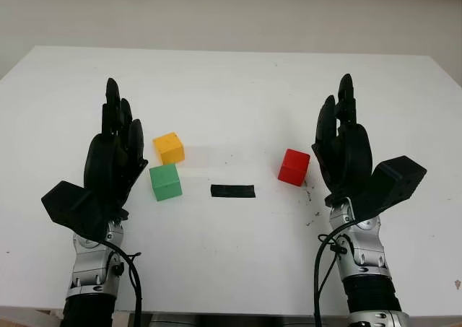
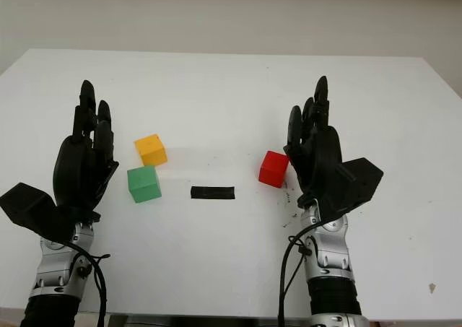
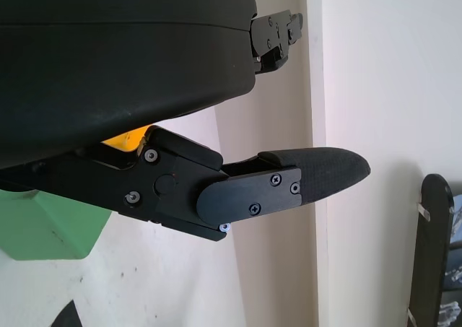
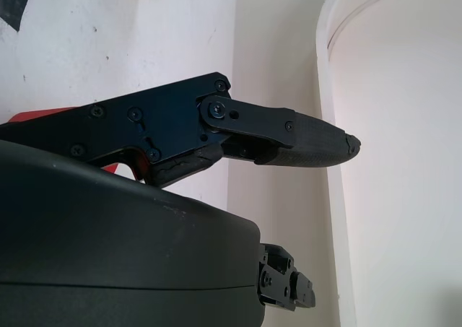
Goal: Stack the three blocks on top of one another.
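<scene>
Three small blocks lie apart on the white table. The yellow block sits left of centre, with the green block just in front of it. The red block sits right of centre. My left hand is open and held upright just left of the green and yellow blocks, not touching them. My right hand is open and upright just right of the red block. In the left wrist view the green block and a sliver of yellow show behind the hand.
A short strip of black tape lies on the table between the green and red blocks. Small dark specks mark the surface near the right hand. The table's far edge meets a pale wall.
</scene>
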Robot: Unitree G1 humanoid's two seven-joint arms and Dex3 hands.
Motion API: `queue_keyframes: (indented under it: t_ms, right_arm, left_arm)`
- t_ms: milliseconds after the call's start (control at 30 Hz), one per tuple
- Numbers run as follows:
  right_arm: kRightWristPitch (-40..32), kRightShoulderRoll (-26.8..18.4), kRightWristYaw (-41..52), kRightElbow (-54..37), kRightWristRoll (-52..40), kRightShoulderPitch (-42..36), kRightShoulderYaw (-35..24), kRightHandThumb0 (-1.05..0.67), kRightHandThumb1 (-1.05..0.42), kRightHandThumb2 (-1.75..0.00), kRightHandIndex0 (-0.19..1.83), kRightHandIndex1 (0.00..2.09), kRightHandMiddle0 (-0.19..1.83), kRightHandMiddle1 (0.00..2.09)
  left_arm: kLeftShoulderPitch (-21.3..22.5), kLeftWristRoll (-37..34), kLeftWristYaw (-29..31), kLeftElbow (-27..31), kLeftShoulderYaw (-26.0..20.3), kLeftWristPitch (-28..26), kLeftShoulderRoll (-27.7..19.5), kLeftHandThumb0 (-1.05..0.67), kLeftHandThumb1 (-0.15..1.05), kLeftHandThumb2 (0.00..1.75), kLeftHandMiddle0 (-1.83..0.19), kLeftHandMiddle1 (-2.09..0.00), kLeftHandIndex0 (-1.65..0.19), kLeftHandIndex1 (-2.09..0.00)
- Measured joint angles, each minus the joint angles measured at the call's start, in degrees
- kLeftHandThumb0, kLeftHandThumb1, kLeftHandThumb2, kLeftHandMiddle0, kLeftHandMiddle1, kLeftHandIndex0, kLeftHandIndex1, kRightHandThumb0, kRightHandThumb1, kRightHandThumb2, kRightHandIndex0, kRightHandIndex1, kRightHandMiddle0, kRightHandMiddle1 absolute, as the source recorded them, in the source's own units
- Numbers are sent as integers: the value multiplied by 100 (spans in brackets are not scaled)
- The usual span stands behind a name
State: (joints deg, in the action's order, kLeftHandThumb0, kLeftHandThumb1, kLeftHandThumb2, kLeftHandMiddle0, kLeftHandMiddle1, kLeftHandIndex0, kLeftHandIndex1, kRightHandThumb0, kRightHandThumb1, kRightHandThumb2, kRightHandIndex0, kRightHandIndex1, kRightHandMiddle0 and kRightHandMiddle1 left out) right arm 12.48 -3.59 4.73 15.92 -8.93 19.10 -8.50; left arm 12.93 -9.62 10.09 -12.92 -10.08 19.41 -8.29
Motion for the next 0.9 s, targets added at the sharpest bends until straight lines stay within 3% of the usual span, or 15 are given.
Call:
queue_keyframes:
  t_ms: [333, 433, 567, 700, 900]
  right_arm:
    - [0, -25, 85, 16, 3, 0, 2, -72, -105, -54, -19, 2, -19, 5]
    - [-91, -158, 78, -77, 126, -2, 4, -75, -105, -39, -16, 4, -16, 6]
    - [30, -621, -119, -164, 804, 4, 19, -80, -105, -23, -6, 9, -4, 8]
    - [96, -1069, 4, -287, 987, 78, -11, -75, -102, -8, -6, 7, -2, 6]
    - [-179, -1847, 456, -466, 1310, 225, 28, -74, -97, -5, -3, 7, 2, 7]
  left_arm:
    - [0, 2, 2, -3, 7, 0, 16, -77, 105, 60, 19, 0, 19, 0]
    - [0, 2, 1, -8, 8, 0, 18, -77, 105, 61, 19, 0, 19, 0]
    - [-2, 1, -1, -25, 8, 15, 50, -78, 105, 61, 19, 0, 19, 0]
    - [-39, -10, -7, 8, 20, -24, 110, -76, 105, 63, 19, 0, 19, 0]
    - [-72, -8, -44, 14, 24, -100, 151, -77, 105, 63, 19, 0, 19, 0]
